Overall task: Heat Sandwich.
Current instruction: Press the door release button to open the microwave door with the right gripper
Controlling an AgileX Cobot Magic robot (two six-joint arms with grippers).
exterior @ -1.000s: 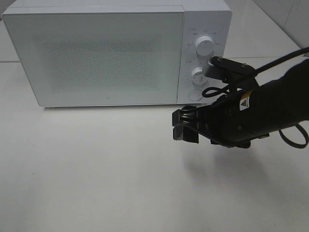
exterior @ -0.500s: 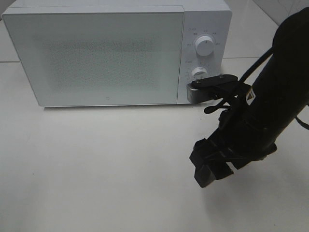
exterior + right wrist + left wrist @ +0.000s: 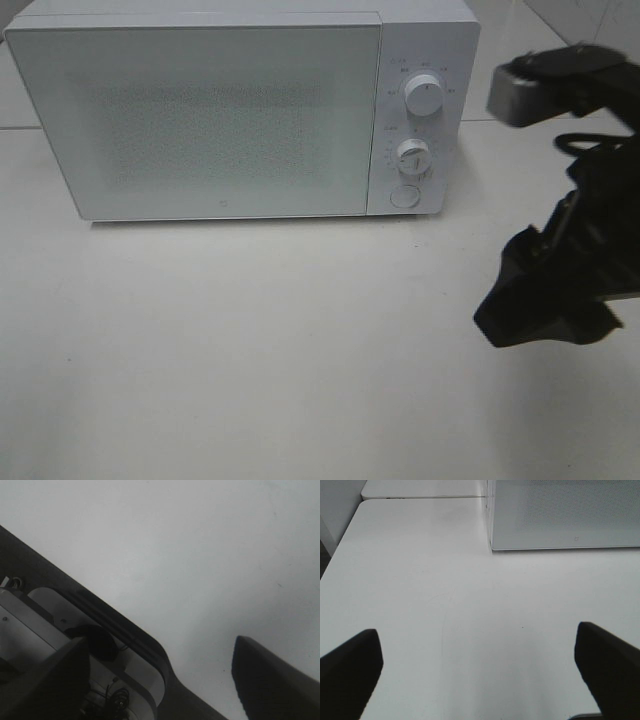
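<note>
The right arm [image 3: 605, 190] comes in over the right edge of the counter [image 3: 250, 350], a bulky black limb bent downward at the wrist. A black wrist camera [image 3: 525, 85] sits high on it, toward the counter's far right corner. Below it the right gripper [image 3: 535, 305] hangs above the surface, clear of it and tilted toward the near edge; its outline is blurred. In the right wrist view its two dark fingers [image 3: 272, 680] stand wide apart.

The left gripper [image 3: 476, 632] shows only in its own wrist view. Its two black fingers [image 3: 350, 672] are spread as far as they go, held high over the counter near its left edge.
</note>
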